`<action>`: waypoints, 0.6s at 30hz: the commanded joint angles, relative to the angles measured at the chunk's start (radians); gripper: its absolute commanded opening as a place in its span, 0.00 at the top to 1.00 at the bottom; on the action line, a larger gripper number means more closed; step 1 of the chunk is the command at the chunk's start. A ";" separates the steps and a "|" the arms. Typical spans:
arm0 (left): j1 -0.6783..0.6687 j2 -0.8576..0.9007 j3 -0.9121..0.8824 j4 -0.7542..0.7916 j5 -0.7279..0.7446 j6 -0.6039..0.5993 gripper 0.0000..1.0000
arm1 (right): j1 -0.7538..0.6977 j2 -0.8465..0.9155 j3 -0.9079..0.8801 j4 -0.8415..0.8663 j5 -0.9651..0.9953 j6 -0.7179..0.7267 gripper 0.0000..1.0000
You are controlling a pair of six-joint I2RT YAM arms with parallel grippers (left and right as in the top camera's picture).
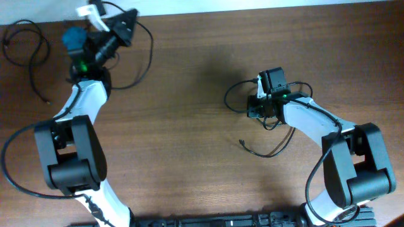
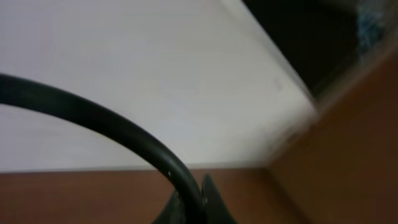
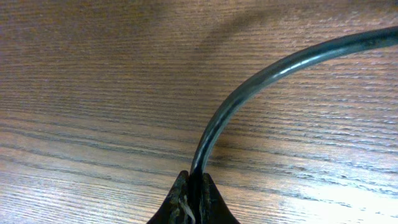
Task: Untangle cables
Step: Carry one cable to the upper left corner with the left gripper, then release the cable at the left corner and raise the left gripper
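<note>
One black cable (image 1: 150, 55) loops across the table's back left, and my left gripper (image 1: 129, 22) is shut on its end near the back edge. In the left wrist view that cable (image 2: 93, 115) curves in from the left and runs between the closed fingertips (image 2: 211, 199). My right gripper (image 1: 254, 108) is shut on a second cable (image 1: 228, 94), which bows out to the left of it and trails down to a plug (image 1: 242, 142). In the right wrist view this cable (image 3: 261, 78) rises from the pinched jaws and arcs off right. A third cable (image 1: 28, 47) lies loose at the far left.
The white wall (image 2: 155, 74) runs right behind the left gripper at the table's back edge (image 1: 252, 11). Thicker black arm wires hang beside both arm bases (image 1: 9, 157). Bare wood table (image 1: 189, 157) lies between the arms.
</note>
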 commanded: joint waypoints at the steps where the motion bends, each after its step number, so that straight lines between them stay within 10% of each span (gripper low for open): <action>1: -0.032 -0.002 0.009 -0.233 0.228 0.286 1.00 | -0.001 0.013 -0.005 0.000 -0.009 -0.006 0.96; 7: 0.203 -0.002 0.009 -0.831 -0.036 0.445 1.00 | 0.000 0.013 -0.005 -0.002 -0.016 -0.006 0.96; 16: 0.253 -0.002 0.009 -0.844 -0.443 0.379 0.94 | -0.001 0.013 -0.005 -0.002 -0.040 -0.006 0.96; 17: 0.246 -0.002 0.009 -0.848 -0.511 0.335 0.71 | 0.000 0.013 -0.005 -0.002 -0.040 -0.006 0.96; 18: 0.241 -0.002 0.009 -0.864 -0.531 0.286 0.09 | 0.000 0.013 -0.005 -0.002 -0.040 -0.006 0.96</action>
